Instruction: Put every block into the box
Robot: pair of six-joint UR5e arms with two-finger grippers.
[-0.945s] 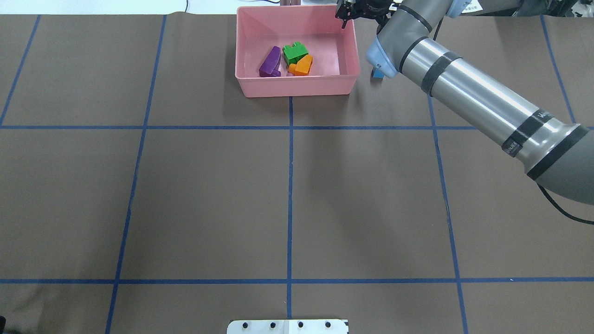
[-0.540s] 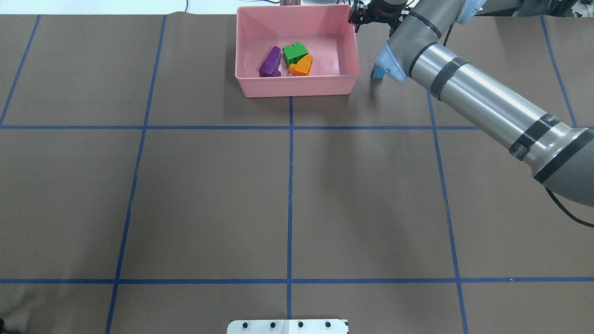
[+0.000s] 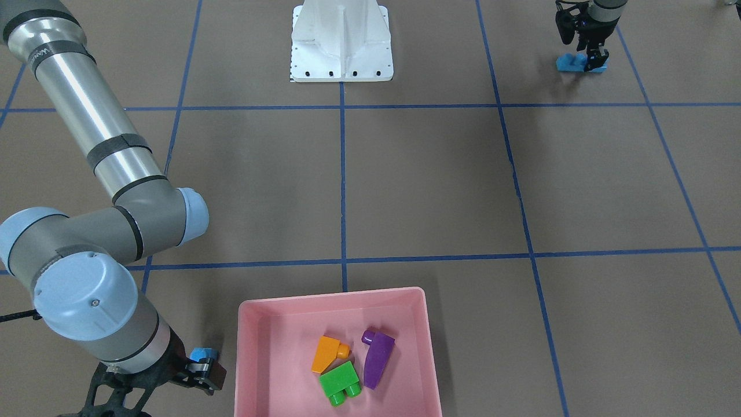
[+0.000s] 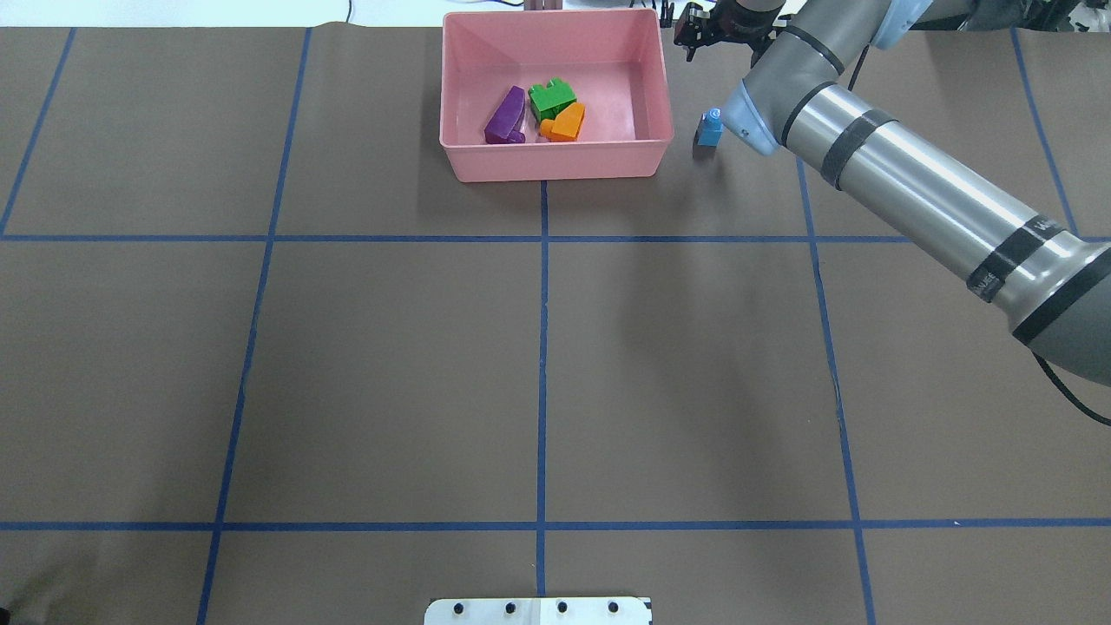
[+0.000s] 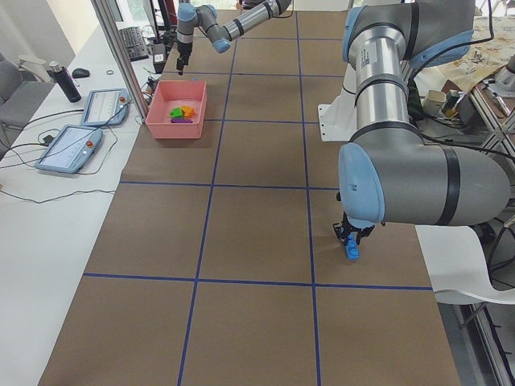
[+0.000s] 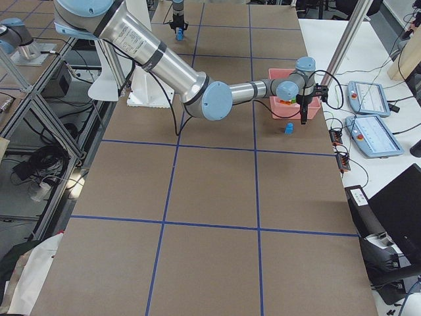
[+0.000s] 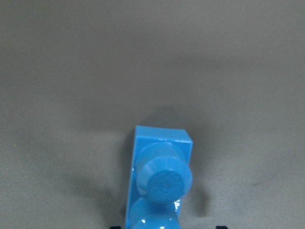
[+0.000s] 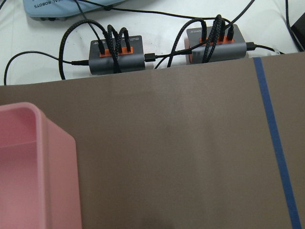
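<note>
The pink box [image 4: 555,165] stands at the table's far side and holds the purple [image 4: 506,115], green [image 4: 551,97] and orange [image 4: 565,122] blocks. A tiny blue block [image 4: 709,128] stands on the table just right of the box. My right gripper [image 4: 692,35] hovers beyond that block, outside the box's far right corner, and looks open and empty. The long blue block [image 3: 580,62] lies on the table near the robot's base. My left gripper [image 3: 582,51] straddles the long blue block [image 7: 159,183], open, with small gaps either side.
The robot's white base plate [image 3: 341,43] sits at the near middle edge. Two cable hubs [image 8: 164,47] lie beyond the table's far edge, and two tablets [image 6: 371,115] rest on the white bench there. Blue tape lines grid the brown table cover.
My right gripper has moved rightward, from over the box's far right corner to outside it. The arm's elbow shifted too, so the tiny blue block now shows fully.
</note>
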